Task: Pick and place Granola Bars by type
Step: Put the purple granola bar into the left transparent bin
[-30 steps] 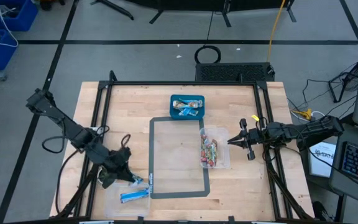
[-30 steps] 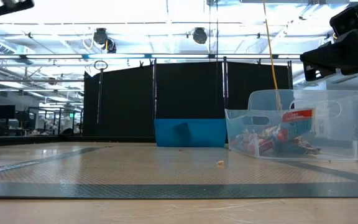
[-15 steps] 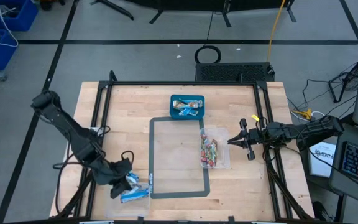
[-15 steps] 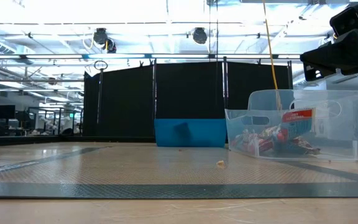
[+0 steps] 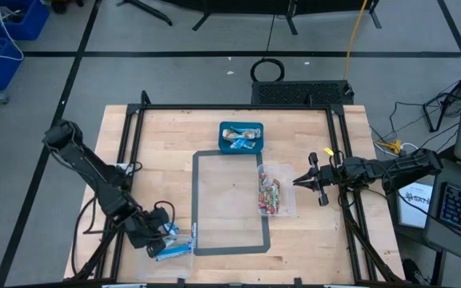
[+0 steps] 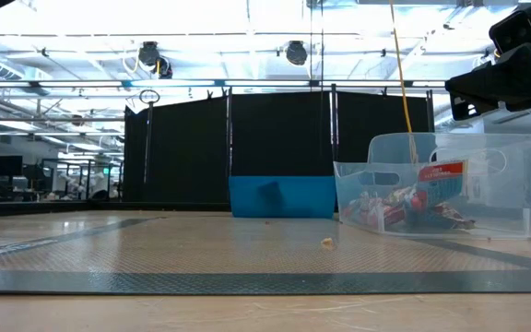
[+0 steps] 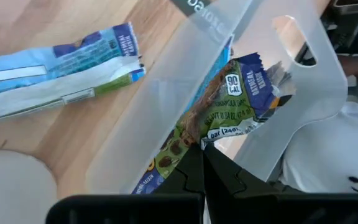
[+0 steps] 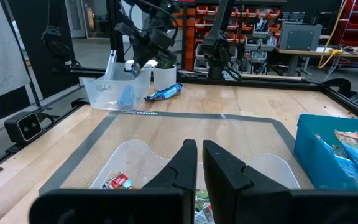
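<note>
One blue-wrapped granola bar (image 7: 229,106) is pinched in the left gripper (image 5: 160,237) at the clear tub's (image 7: 303,93) wall, likely for sorting; another bar (image 5: 173,251) lies beside it; the right gripper (image 5: 301,181), pressed together, waits by the red-bar bin (image 5: 288,210).

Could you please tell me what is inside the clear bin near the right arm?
The clear bin holds red-patterned granola bars piled together; anything beneath the pile is covered.

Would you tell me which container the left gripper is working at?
The left gripper is at the clear bin on the table's near-left; the blue bin and red-bar bin stand apart.
</note>
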### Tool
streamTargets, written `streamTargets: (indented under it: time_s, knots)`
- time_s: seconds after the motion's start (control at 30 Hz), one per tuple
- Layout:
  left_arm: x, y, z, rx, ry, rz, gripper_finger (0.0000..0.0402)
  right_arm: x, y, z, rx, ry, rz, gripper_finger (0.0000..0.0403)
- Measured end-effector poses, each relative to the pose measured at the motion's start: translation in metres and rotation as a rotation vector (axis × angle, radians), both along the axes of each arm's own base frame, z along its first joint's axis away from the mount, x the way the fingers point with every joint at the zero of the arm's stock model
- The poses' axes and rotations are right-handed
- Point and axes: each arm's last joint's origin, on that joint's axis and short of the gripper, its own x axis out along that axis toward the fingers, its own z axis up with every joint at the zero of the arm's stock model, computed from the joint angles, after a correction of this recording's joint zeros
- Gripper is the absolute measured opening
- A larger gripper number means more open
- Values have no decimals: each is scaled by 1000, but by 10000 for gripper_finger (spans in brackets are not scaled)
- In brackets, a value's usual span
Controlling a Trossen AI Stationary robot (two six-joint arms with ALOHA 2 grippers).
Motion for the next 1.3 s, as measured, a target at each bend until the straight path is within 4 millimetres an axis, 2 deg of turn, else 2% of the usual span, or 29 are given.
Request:
streamTargets:
  time_s: [0.17,0.37,0.63,0.87,1.03,1.13,1.3]
  knots:
    - [0,-2,-1,-5,-6,-6,4,0,0,0,0,0,0,20]
    - [2,-4,1,-22,-33,-10,29,0,0,0,0,0,0,20]
    - [9,-10,9,-57,-182,-106,36,0,0,0,0,0,0,20]
    - [4,5,3,49,-81,-70,33,0,0,0,0,1,0,20]
    - [4,20,-3,141,10,-41,11,0,0,0,0,0,0,20]
    - [8,24,-3,139,-1,-65,5,0,0,0,0,0,0,20]
    - [14,21,1,86,-52,-105,23,0,0,0,0,0,0,20]
